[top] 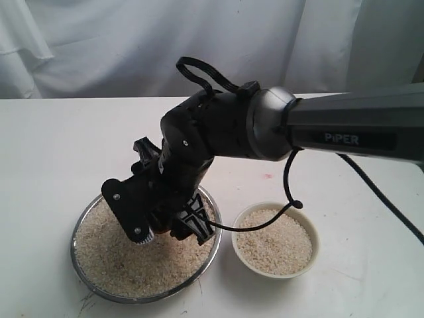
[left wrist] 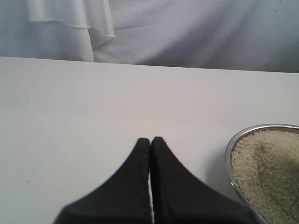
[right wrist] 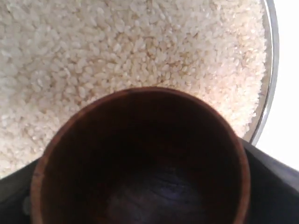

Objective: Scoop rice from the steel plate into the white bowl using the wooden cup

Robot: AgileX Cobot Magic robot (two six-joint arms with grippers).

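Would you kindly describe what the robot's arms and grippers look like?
The right arm has a dark grey link lettered "PiPER" in white, a silver-grey rounded collar, then black joint housings. Thin black cables loop beside and above the wrist. The right gripper is black, with a flat screwed plate. The left gripper has two matte black fingers tapering to rounded tips.
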